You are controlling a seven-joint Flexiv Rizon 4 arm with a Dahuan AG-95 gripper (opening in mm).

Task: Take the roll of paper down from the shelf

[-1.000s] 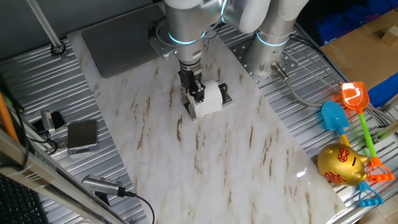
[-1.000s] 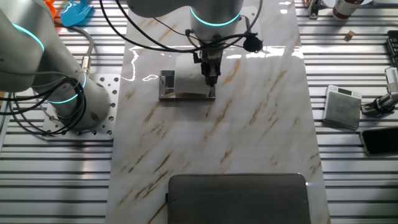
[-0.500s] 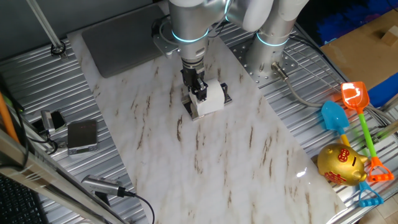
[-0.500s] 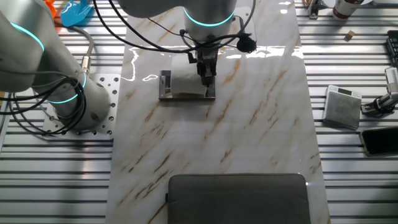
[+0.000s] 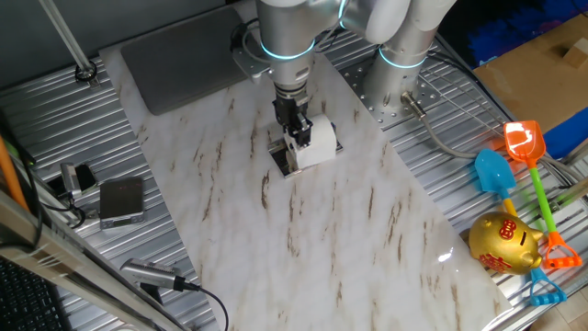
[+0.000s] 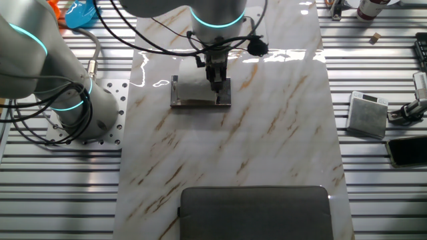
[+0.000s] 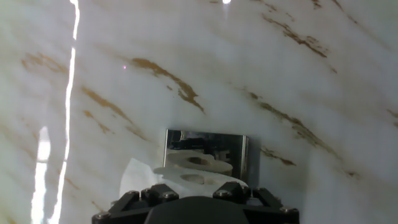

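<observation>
The white roll of paper (image 5: 317, 142) hangs just above the shelf (image 5: 284, 162), a small rack with a dark glossy top and shiny metal edges on the marble table. My gripper (image 5: 295, 130) comes down from above and is shut on the roll's left end. In the other fixed view the roll of paper (image 6: 192, 89) shows left of the gripper (image 6: 215, 81), over the shelf (image 6: 200, 103). The hand view looks down past the roll of paper (image 7: 186, 180) onto the shelf's mirror-like top (image 7: 208, 144), which reflects the roll. The fingertips are hidden there.
A large grey mat (image 5: 179, 55) lies at the table's back left. A flat grey box (image 5: 121, 199) sits off the left edge on the ribbed metal. The arm's base (image 5: 401, 78) stands behind on the right. Plastic shovels (image 5: 519, 152) and a golden piggy bank (image 5: 503, 242) lie far right.
The gripper has shifted slightly right with the roll in it. More of the shelf's left end now shows beneath the roll. The shelf has stayed put.
</observation>
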